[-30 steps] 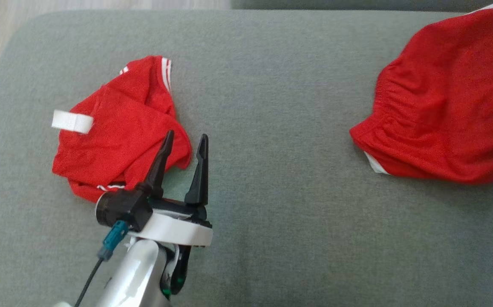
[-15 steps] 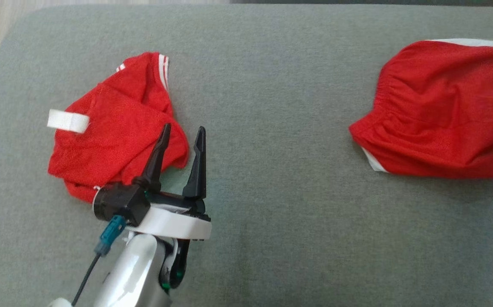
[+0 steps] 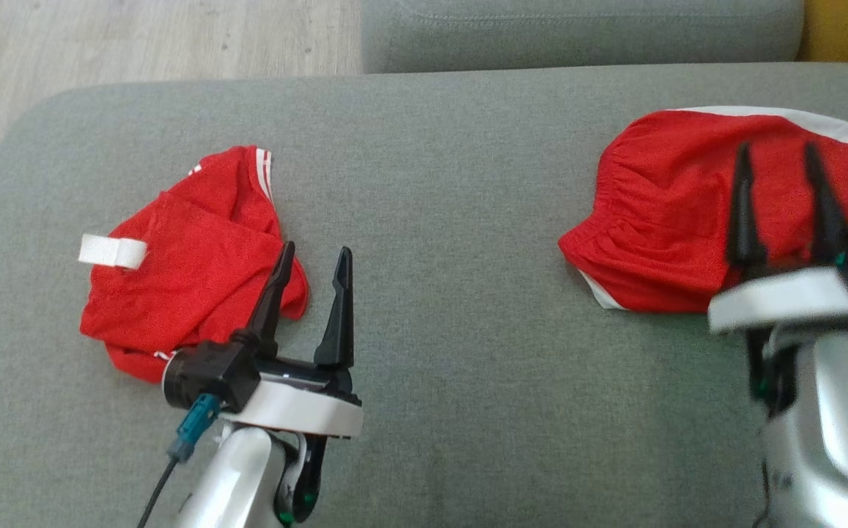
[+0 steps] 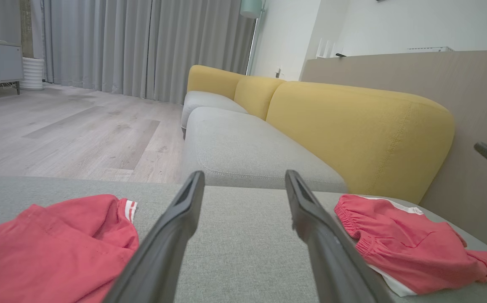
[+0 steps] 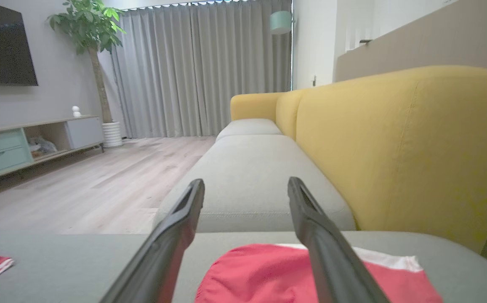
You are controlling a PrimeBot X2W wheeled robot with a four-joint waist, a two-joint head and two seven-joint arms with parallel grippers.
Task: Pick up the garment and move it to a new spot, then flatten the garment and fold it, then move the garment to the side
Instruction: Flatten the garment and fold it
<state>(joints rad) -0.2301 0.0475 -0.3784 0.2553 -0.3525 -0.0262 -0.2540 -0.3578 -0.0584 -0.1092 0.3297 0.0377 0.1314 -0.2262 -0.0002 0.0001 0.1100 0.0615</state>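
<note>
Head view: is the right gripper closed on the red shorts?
No, the right gripper stands open over the red shorts, pinching no cloth.

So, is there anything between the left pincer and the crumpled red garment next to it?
Nothing visible does. The left pincer stands open right beside the crumpled red garment, and in the head view it overlaps the cloth's right edge. Only bare grey cushion lies around them.
</note>
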